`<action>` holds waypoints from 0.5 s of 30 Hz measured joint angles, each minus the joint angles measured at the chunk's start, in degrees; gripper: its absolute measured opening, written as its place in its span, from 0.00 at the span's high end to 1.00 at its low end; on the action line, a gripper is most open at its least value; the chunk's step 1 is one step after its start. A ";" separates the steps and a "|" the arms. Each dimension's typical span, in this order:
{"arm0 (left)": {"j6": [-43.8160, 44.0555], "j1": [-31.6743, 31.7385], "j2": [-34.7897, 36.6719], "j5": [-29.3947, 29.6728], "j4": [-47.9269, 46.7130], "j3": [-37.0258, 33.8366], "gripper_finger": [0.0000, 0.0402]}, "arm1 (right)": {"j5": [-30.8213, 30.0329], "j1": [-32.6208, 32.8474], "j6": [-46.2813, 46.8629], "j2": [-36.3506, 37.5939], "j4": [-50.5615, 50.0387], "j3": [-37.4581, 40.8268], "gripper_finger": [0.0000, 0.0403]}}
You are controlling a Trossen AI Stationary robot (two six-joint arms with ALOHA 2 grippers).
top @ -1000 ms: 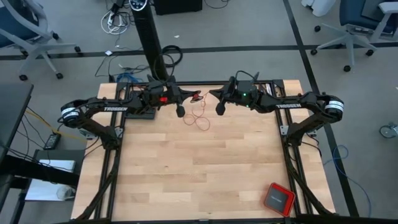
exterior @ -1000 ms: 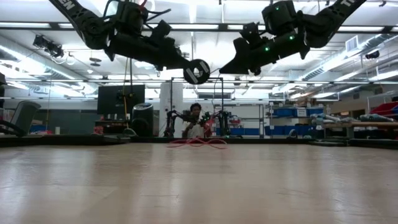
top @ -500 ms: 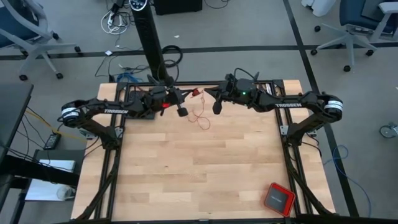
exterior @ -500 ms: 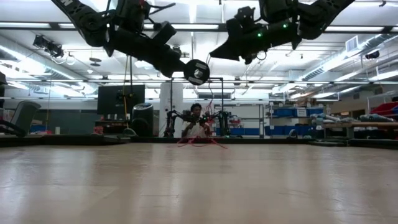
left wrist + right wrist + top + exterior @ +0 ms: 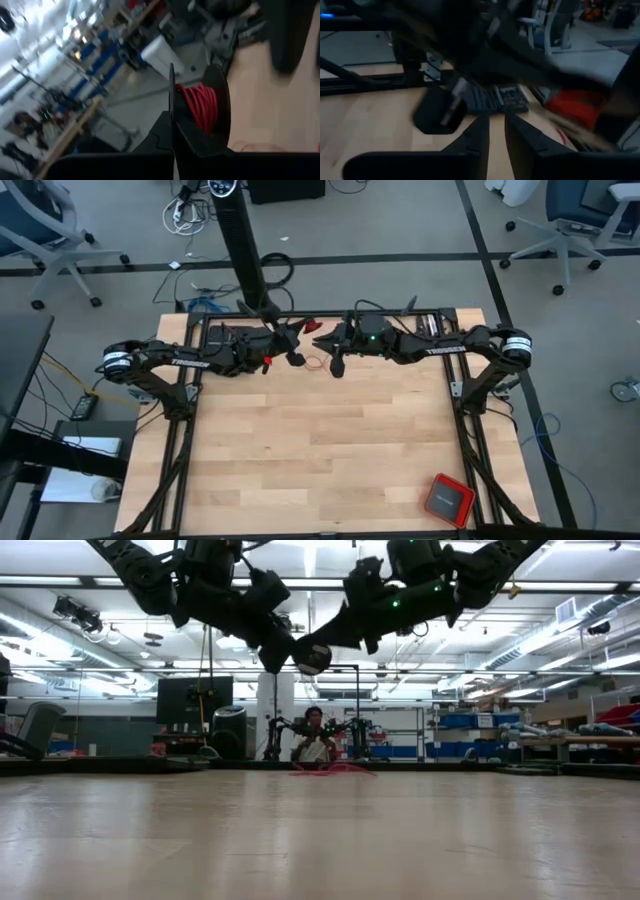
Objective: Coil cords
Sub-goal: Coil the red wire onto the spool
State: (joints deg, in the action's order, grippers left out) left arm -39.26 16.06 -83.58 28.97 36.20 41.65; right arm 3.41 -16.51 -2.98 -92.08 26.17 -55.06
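Observation:
A black spool (image 5: 210,100) wound with the red cord (image 5: 200,106) sits at the tip of my left gripper (image 5: 293,356), which is shut on it above the table's far middle. In the low view the spool's round side (image 5: 312,658) shows high over the table. A small loose tangle of the same cord (image 5: 316,364) lies on the wood below, also seen as thin red loops (image 5: 335,769). My right gripper (image 5: 337,365) hovers just right of the spool, and its fingers (image 5: 481,134) stand slightly apart with nothing visible between them. My left gripper holds the spool by its near edge (image 5: 192,140), where the two dark fingers meet its black flanges. The fingers point level toward the table's right. The spool is lifted clear of the table, its wound cord facing the camera. The fingers hide the exact place of contact.
A red square box (image 5: 447,500) lies near the table's front right corner. A black pole (image 5: 245,250) rises behind the far edge, close to my left arm. In the low view a person (image 5: 315,735) is visible behind the table. The wood (image 5: 320,450) in front of both grippers is bare.
My right gripper has moved toward the table's left and come close to the spool. My left gripper has rolled about its own line and turned, staying over the far middle. The loose cord loops on the table have shrunk to a smaller tangle beneath the grippers.

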 joint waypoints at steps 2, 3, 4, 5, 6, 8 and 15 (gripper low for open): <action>-2.62 -0.62 -0.48 0.56 2.20 0.04 1.00 | -0.39 0.34 0.40 -0.97 -1.65 -0.11 0.84; -3.76 -0.90 -0.52 1.21 2.38 0.04 1.00 | -0.45 0.38 0.68 -1.00 -3.92 0.06 0.83; -4.49 -1.03 -0.52 1.40 2.52 0.04 1.00 | -0.69 0.43 0.99 -1.00 -5.55 0.10 0.83; -5.22 -1.18 -0.52 1.49 2.50 0.04 1.00 | -1.17 0.50 1.42 -0.99 -6.67 0.08 0.82; -5.48 -1.28 -0.49 1.95 2.43 0.04 1.00 | -1.92 0.50 1.89 -0.75 -7.99 0.08 0.82; -5.61 -1.57 -0.49 3.18 1.77 0.04 1.00 | -3.56 0.54 2.35 -0.37 -10.64 0.05 0.83; -5.51 -2.68 -0.49 2.68 1.49 0.04 1.00 | -8.45 -3.00 0.29 -0.65 -9.06 4.67 0.84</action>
State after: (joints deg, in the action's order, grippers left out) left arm -44.77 13.38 -84.07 31.65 37.69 41.69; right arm -5.04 -19.51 -2.69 -92.73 17.11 -50.39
